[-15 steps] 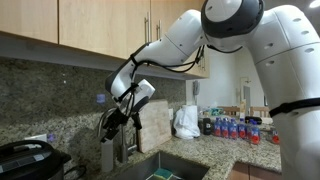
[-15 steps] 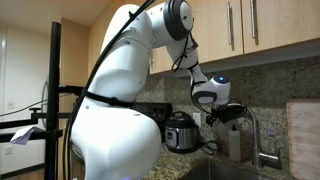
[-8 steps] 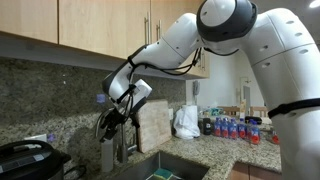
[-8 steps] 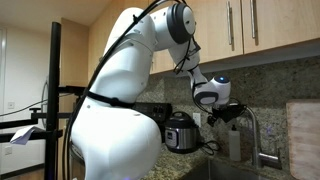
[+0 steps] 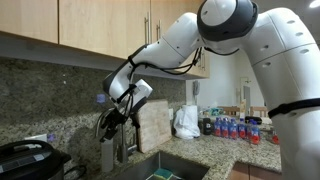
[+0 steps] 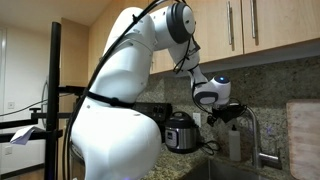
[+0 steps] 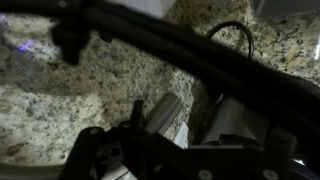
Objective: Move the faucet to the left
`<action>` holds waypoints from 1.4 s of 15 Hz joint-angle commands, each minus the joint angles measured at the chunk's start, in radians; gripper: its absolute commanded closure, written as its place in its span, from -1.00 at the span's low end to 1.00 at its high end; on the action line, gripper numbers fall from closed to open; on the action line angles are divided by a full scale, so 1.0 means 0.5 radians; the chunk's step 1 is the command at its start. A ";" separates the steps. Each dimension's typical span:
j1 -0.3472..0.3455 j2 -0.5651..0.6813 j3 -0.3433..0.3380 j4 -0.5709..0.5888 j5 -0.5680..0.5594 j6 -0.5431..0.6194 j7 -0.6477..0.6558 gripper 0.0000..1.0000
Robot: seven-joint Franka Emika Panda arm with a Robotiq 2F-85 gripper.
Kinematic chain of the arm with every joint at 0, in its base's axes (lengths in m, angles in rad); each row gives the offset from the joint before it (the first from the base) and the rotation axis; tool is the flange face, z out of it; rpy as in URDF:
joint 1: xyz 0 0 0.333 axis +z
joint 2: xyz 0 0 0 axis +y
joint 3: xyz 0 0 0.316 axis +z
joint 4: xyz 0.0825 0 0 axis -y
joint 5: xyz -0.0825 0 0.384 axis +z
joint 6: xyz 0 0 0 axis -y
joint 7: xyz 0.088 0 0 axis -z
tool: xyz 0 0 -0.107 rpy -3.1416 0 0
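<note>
Nothing much has shifted over the last second: between the earliest frame and the half-second one the big shoulder joint edges slightly, then the arm holds the same pose, which suggests a pause at the faucet rather than a swing under way, so the move to the left looks barely begun

In an exterior view the gripper (image 5: pixel 112 122) sits low against the speckled granite backsplash, level with the top of the faucet (image 5: pixel 128 140), whose slim steel stem rises behind the sink (image 5: pixel 160 170). Dark fingers overlap the metal, but whether they clamp it I cannot tell. A rounded black cooker (image 5: pixel 25 160) sits on the surface, and pale wooden cabinets (image 5: pixel 90 25) hang above

In an exterior view from the opposite side, the gripper (image 6: pixel 238 113) meets the high arch of the faucet (image 6: pixel 262 135), a brushed tube curving down; contact seems likely, its opening stays unclear

In the wrist view, dark and blurred, a dull cylindrical faucet (image 7: pixel 165 115) piece shows between black finger links over mottled granite (image 7: pixel 60 85)
</note>
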 commanded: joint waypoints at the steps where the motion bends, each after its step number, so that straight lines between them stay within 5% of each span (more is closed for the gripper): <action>1: 0.025 -0.180 0.056 -0.224 0.151 0.047 -0.019 -1.00; 8: 0.040 -0.573 0.057 -0.731 0.310 0.159 0.192 -1.00; 10: 0.025 -0.695 0.031 -0.903 0.182 0.201 0.457 -1.00; 14: -0.095 -0.822 -0.090 -1.214 -0.430 0.123 1.097 -1.00; 17: -0.543 -0.900 0.102 -1.359 -0.947 -0.045 1.526 -1.00; 20: -1.020 -1.061 0.313 -1.348 -1.477 -0.536 1.913 -1.00; 21: -1.073 -1.053 0.339 -1.278 -1.657 -0.698 2.067 -1.00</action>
